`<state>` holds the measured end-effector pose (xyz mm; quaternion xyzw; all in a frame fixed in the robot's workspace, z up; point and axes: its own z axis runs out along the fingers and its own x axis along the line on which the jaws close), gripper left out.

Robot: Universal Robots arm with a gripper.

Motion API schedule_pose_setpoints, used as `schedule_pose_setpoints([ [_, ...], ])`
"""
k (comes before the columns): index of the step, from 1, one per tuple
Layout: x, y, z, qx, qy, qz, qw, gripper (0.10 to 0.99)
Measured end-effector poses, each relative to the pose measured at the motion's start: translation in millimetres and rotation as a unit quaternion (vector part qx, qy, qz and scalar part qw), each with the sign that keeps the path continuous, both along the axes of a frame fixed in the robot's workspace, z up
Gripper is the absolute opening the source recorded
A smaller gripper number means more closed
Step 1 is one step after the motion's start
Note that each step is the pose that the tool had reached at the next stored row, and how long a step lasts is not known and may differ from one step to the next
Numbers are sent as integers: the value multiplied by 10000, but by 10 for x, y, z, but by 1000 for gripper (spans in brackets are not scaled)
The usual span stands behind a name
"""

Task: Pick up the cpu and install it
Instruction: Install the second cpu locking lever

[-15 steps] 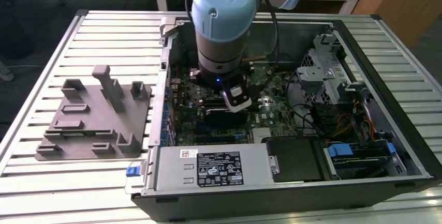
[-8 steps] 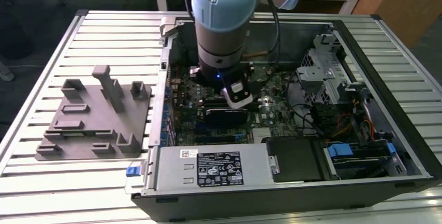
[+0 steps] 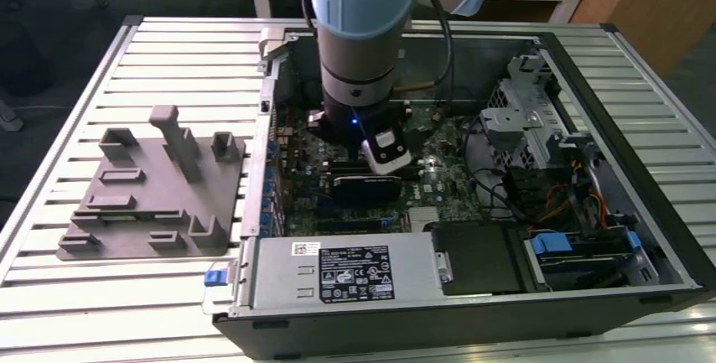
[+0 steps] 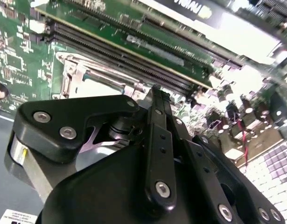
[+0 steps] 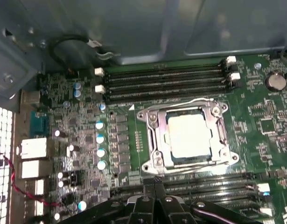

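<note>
arm (image 3: 355, 36) reaches down into the open pc case (image 3: 626, 70), which lies on its side on a slatted metal table (image 3: 168, 53). gripper (image 5: 155, 183) hangs low over the green motherboard (image 5: 267, 121), just beside the socket frame (image 5: 155, 161). in both wrist views the two black fingers (image 4: 157, 116) sit pressed flat together with no gap and nothing between them, so the jaws are closed and empty.

cpu (image 5: 189, 135) is seated in the socket, pale shiny square top facing up, inside the metal socket frame. the frame's plate surrounds the chip on all sides; cannot tell if the latch lever is locked. in the second wrist view the bright cpu top (image 4: 103, 88) shows just past the fingertips, partly hidden by the gripper body. fingertips are near the socket's edge, not touching the chip as far as i can see.

memory slots (image 5: 164, 81) run along the socket's far side in the first wrist view, a second bank (image 5: 213, 184) on the gripper side. round capacitors (image 5: 100, 138) stand beside the socket.

in the exterior view a grey plastic tray (image 3: 157, 191) with upright blocks sits on the table at the exterior view's left, well apart from the case. power supply (image 3: 341, 271) sits at the near edge of the case, drive cage (image 3: 526, 99) at the exterior view's right.
</note>
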<state>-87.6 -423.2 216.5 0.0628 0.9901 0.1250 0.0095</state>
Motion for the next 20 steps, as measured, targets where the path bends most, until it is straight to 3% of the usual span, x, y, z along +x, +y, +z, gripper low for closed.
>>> schedule_pose_setpoints([
  [7,60,126,-8,-69,0,-11,10000,106],
  [17,317,163,-19,-209,4,-15,9998,106],
  [20,367,197,-23,-267,11,-15,9996,106],
])
